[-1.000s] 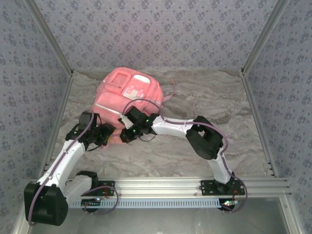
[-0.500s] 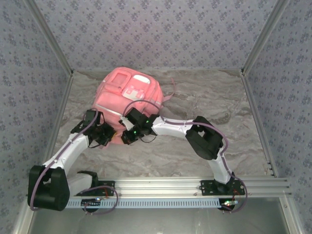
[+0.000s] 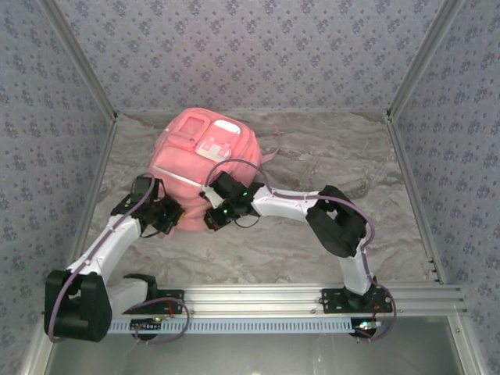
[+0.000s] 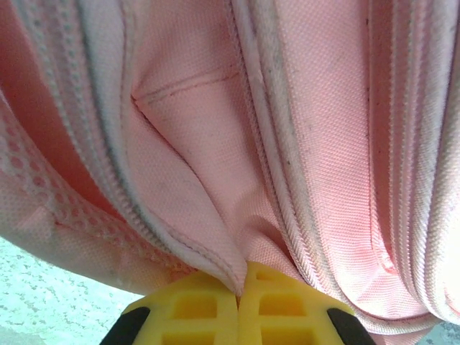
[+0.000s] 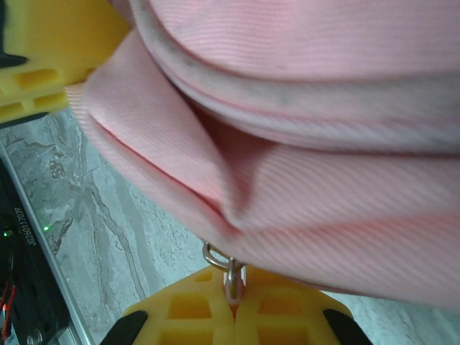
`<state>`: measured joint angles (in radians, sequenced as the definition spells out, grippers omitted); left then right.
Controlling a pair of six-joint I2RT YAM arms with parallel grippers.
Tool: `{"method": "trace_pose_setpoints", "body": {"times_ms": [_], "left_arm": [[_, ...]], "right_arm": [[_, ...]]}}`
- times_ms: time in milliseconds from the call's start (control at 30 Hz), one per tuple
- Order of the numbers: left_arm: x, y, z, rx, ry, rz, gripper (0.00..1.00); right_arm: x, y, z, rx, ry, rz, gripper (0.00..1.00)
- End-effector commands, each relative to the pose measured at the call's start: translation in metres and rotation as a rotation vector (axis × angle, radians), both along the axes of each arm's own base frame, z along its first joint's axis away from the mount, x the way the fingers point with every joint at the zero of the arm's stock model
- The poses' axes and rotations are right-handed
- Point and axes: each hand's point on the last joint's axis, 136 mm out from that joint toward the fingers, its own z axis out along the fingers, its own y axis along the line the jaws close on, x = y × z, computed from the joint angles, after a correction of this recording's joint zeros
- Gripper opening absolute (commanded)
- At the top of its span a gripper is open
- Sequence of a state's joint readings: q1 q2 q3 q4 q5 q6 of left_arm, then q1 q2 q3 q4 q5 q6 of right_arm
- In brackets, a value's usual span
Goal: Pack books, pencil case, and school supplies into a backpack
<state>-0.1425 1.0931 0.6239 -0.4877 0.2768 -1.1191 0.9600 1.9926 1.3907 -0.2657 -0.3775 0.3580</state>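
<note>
The left arm (image 3: 109,242) rises from its base at the near left and bends toward the far right. Its wrist drops onto the near left edge of the backpack (image 3: 195,148).

The right arm (image 3: 289,205) climbs from the near right base to a raised elbow. From there it stretches left and low across the desk (image 3: 328,156) to the backpack's near edge. The 2 wrists sit close together there.

The left gripper (image 4: 241,291) is fully closed, its yellow fingers pinching a fold of pink fabric (image 4: 215,237) beside a zipper line. The right gripper (image 5: 231,305) is also closed tight, clamping a small metal zipper pull (image 5: 228,272) that hangs from the pink seam.

The backpack lies on the left half of the desk, toward the far side, with its front pockets and white label facing up. Its long axis runs from near to far and leans slightly right. The near end is at the grippers, and a thin strap trails off its right side.
</note>
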Motion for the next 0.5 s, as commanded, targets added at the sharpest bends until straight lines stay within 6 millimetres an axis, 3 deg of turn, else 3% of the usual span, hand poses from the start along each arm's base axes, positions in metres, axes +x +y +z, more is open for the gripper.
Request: {"method": "trace_pose_setpoints", "body": {"times_ms": [0, 467], "left_arm": [[0.008, 0.013, 0.016, 0.046, -0.055, 0.025, 0.00], [0.006, 0.011, 0.022, 0.038, -0.063, 0.011, 0.00]], "right_arm": [[0.004, -0.023, 0.003, -0.056, -0.012, -0.025, 0.00], [0.042, -0.061, 0.005, -0.085, -0.030, -0.125, 0.00]]}}
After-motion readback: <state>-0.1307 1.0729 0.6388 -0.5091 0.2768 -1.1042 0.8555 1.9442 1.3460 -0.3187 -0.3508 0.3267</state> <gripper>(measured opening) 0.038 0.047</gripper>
